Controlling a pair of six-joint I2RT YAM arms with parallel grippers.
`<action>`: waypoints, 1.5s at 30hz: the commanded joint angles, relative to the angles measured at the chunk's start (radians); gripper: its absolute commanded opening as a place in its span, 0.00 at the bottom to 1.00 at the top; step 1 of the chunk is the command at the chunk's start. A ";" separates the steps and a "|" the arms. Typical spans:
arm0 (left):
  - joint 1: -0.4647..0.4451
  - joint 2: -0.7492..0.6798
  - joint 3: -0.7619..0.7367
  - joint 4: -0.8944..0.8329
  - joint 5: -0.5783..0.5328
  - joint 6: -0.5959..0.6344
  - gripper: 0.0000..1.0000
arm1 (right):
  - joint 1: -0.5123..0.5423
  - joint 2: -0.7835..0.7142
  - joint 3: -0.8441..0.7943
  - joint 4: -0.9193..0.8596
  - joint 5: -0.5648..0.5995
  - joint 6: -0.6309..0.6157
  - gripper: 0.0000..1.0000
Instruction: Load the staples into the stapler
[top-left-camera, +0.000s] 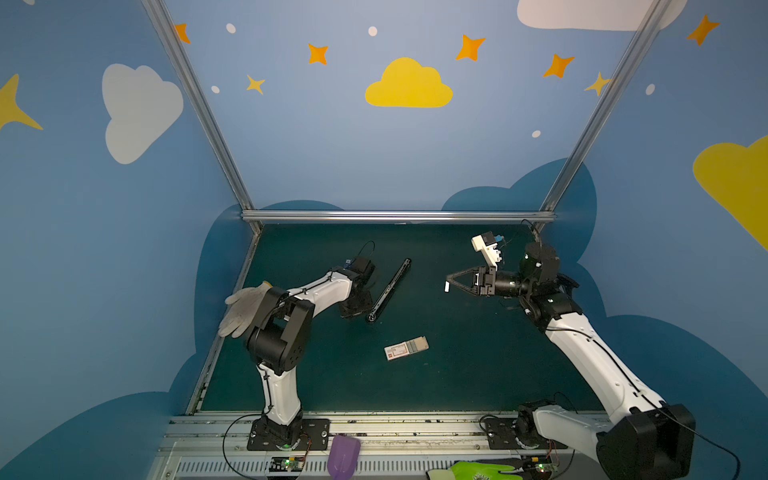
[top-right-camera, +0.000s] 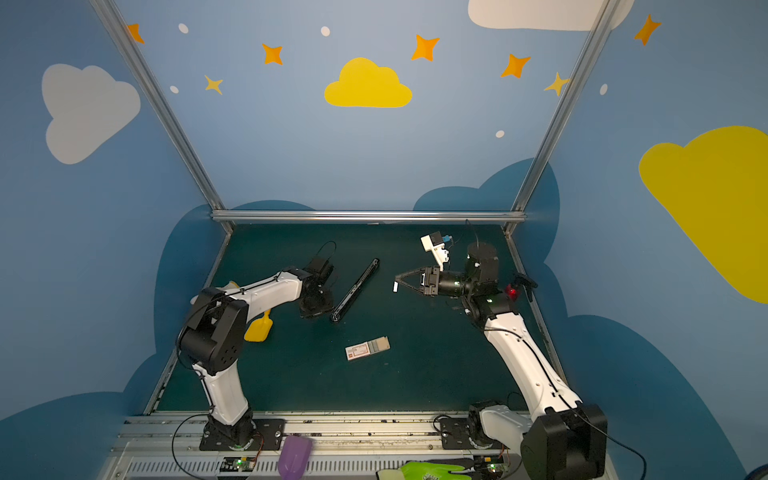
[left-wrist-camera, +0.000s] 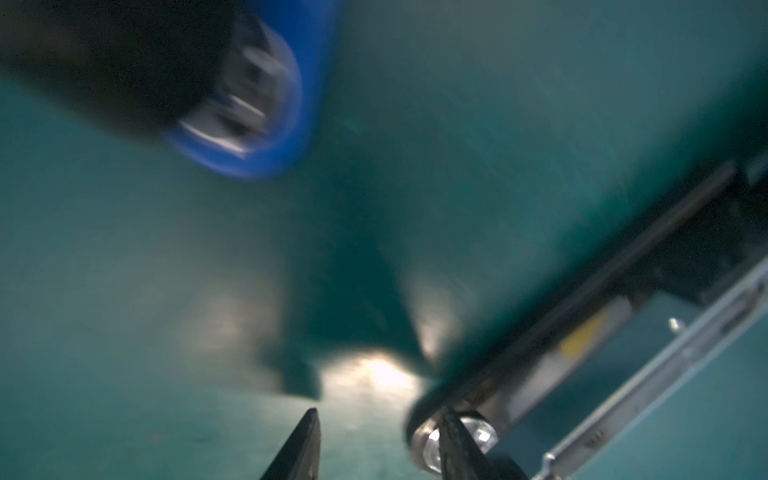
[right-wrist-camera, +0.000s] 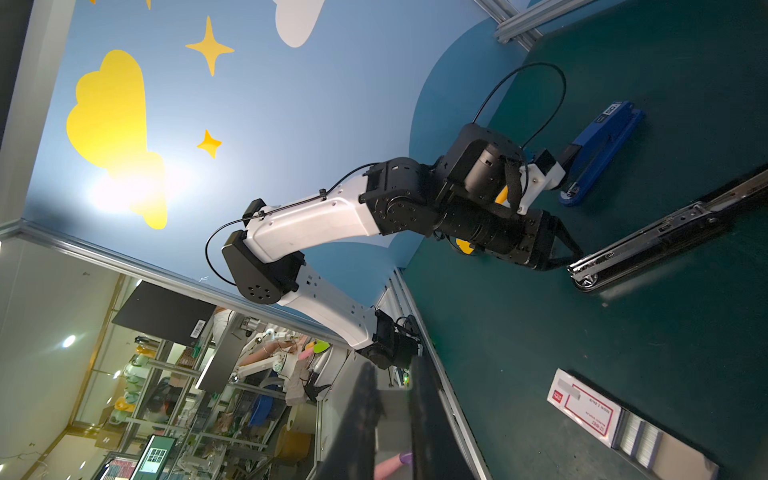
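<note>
My right gripper (top-left-camera: 448, 286) hovers above the mat, shut on a short silvery-white strip of staples (top-right-camera: 395, 286). The white staples box (top-left-camera: 405, 348) with the red mark lies mid-mat, and its tray is slid out to show grey rows (right-wrist-camera: 640, 436). The blue stapler (right-wrist-camera: 598, 153) lies behind my left wrist and is mostly hidden in both top views. A long black bar with a silver rail (top-left-camera: 388, 291) lies next to it. My left gripper (left-wrist-camera: 380, 411) points down at the bar's near end (right-wrist-camera: 584, 280). It is open, with bare mat between the fingers.
A white glove (top-left-camera: 245, 307) and a yellow scoop (top-right-camera: 258, 330) lie at the left edge behind my left arm. A purple scoop (top-left-camera: 343, 455) and a green glove (top-left-camera: 482, 471) rest on the front rail. Aluminium frame bars (top-left-camera: 395, 216) border the green mat.
</note>
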 joint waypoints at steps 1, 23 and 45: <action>-0.051 0.036 0.021 0.034 0.110 0.001 0.45 | -0.003 0.035 0.010 -0.053 0.035 -0.053 0.14; -0.064 -0.267 -0.266 0.216 0.078 -0.081 0.47 | 0.235 0.613 0.510 -0.626 0.743 -0.336 0.15; -0.047 -0.609 -0.500 0.401 0.193 -0.133 0.53 | 0.458 1.043 0.965 -0.820 1.243 -0.443 0.15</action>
